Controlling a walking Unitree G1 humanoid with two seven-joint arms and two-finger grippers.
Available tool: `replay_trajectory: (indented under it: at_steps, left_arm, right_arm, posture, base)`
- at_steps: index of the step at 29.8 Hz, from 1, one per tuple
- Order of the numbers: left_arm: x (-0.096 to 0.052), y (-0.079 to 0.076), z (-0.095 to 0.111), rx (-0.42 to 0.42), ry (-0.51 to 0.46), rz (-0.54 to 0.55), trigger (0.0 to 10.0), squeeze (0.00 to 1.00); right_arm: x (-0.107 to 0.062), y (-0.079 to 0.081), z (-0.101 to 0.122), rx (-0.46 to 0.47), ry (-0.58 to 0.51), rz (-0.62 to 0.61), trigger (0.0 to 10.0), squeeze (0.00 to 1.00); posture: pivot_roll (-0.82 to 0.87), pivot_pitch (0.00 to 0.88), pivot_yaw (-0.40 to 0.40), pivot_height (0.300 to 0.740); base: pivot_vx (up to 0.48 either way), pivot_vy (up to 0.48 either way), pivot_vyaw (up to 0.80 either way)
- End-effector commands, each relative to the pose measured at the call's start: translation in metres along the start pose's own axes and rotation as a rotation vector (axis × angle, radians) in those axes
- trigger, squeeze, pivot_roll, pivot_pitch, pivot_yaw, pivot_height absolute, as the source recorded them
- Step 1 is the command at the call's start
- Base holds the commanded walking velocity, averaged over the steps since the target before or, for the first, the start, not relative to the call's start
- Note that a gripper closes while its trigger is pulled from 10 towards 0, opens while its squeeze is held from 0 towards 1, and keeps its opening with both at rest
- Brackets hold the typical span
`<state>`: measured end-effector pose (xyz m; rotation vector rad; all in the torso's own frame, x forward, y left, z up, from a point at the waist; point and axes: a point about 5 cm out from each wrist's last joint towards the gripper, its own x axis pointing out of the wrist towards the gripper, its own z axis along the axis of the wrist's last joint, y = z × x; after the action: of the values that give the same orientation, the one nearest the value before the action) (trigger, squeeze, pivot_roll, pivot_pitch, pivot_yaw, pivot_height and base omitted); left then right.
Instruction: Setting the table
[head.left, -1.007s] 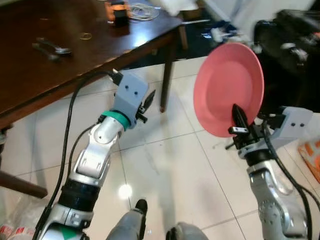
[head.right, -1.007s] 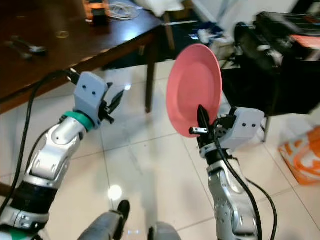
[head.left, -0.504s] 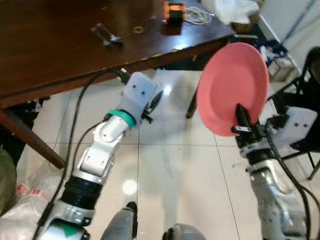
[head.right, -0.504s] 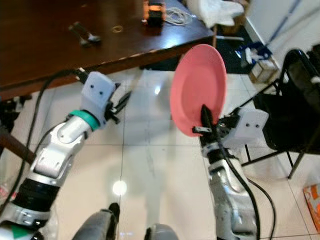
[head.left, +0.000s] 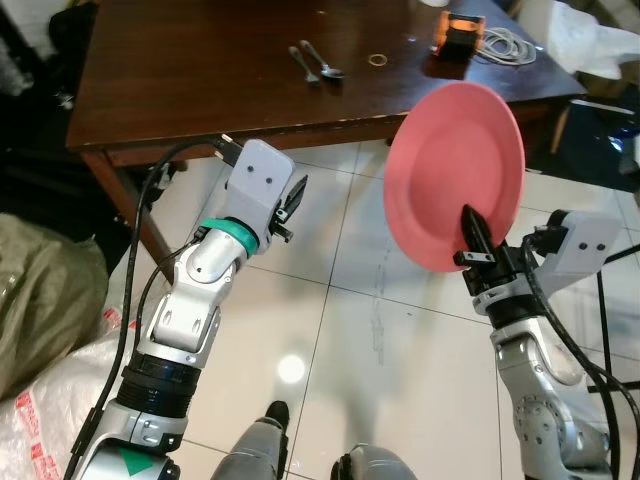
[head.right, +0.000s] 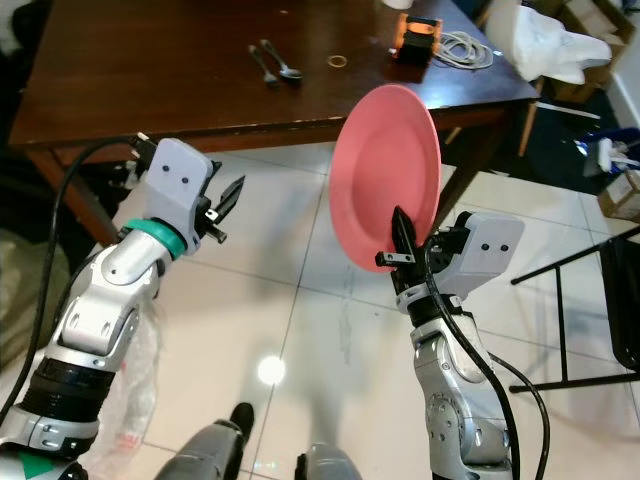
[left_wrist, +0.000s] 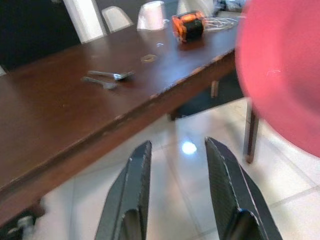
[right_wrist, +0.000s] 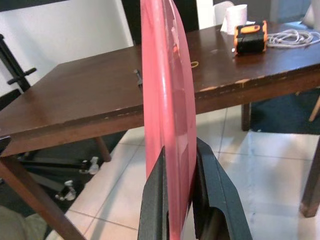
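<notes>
My right gripper (head.right: 402, 232) is shut on the lower rim of a pink plate (head.left: 455, 170), which it holds upright on edge above the tiled floor. In the right wrist view, the plate (right_wrist: 167, 100) stands edge-on between the black fingers (right_wrist: 212, 200). My left gripper (head.left: 292, 200) is open with nothing in it, raised just short of the front edge of the dark wooden table (head.left: 200, 70). A spoon and a fork (head.left: 318, 62) lie side by side on the table's near half. The left wrist view shows them past the open fingers (left_wrist: 135, 185).
On the table's far right are a small ring (head.left: 377, 60), an orange tape measure (head.left: 455, 35) and a coiled white cable (head.left: 505, 42). A black chair frame (head.right: 600, 300) stands to the right. An olive bag (head.left: 40, 290) and clear plastic (head.left: 50, 400) lie on the floor at the left.
The view has swung, so the table now lies squarely ahead and more of its top shows. Both arms keep their pose, and the plate stays gripped upright.
</notes>
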<state>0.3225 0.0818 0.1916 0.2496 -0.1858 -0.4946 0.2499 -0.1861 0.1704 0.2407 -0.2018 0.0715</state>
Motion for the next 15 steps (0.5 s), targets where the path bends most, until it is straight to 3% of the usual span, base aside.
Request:
replay_trajectory:
  at_steps: [1,7,15]
  left_arm:
    - [-0.0032,0.0053,-0.0067,0.003,0.033,0.014,10.0,0.00]
    - [-0.0024,0.0039,-0.0062,0.002,0.031,0.012,10.0,0.00]
    - [0.0004,0.0010,-0.0037,0.021,0.009,0.009,10.0,0.00]
  right_arm:
    - [0.0002,0.0028,0.0004,0.003,-0.005,0.010,10.0,0.00]
    - [0.0001,0.0026,0.0010,0.002,-0.011,0.007,10.0,0.00]
    - [0.0014,-0.0014,0.0085,0.011,-0.059,-0.045,10.0,0.00]
  posture:
    - [0.02,0.030,-0.003,0.740]
    - [0.02,0.033,-0.002,0.740]
    - [0.02,0.035,0.003,0.740]
  base:
    - [0.000,0.000,0.79]
    - [0.000,0.000,0.79]
    - [0.040,0.000,0.00]
